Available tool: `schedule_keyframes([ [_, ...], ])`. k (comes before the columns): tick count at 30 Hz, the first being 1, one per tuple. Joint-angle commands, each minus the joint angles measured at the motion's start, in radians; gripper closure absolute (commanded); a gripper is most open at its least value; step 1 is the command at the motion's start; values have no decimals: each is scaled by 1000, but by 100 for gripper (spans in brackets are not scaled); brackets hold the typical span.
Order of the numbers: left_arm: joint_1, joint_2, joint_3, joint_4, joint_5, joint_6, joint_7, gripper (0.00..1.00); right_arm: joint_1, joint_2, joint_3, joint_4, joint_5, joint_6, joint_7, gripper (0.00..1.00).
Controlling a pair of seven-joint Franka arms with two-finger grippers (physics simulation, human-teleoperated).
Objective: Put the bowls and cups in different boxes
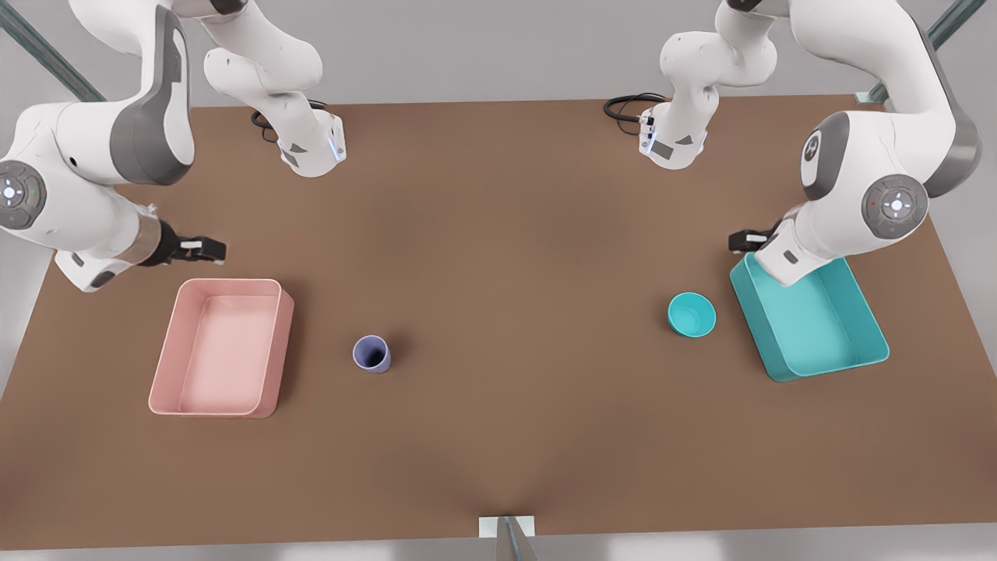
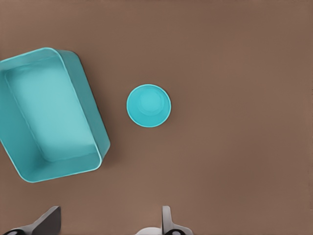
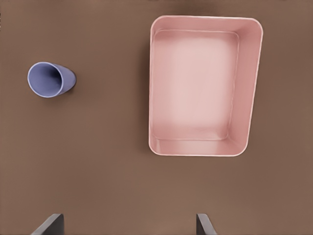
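A teal bowl (image 1: 692, 314) (image 2: 148, 105) stands upright on the brown table, just beside the teal box (image 1: 810, 321) (image 2: 22, 161) at the front view's right. My left gripper (image 1: 740, 240) (image 2: 108, 219) hovers open above the table by that box's far corner, holding nothing. A lavender cup (image 1: 371, 354) (image 3: 50, 80) stands upright near the table's middle, apart from the pale pink box (image 1: 226, 351) (image 3: 156, 88) at the front view's left. Beyond the pink box's far edge my right gripper (image 1: 206, 249) (image 3: 128, 223) hangs open with nothing in it. Both boxes hold nothing.
Both arm bases (image 1: 311, 148) (image 1: 674, 140) stand at the table's far edge with black cables (image 1: 627, 105) beside them. A small grey mount (image 1: 506, 530) sits at the near edge. Bare brown tabletop (image 1: 530, 296) lies between cup and bowl.
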Motion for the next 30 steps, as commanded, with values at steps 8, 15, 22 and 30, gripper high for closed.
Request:
schedule_keyframes([
  [8, -140, 176, -2, -408, 74, 742, 43, 0, 203, 329, 1, 13, 7, 458, 200, 0],
  [15, -146, 266, -2, -545, 152, 870, 40, 0, 257, 466, 1, 9, 15, 719, 403, 0],
  [22, -150, 278, -2, -607, 158, 867, 40, 0, 248, 459, 3, -109, 59, 756, 383, 0],
  [30, -148, 318, 0, -600, 192, 920, 3, 79, 258, 447, 3, -221, 59, 816, 367, 0],
])
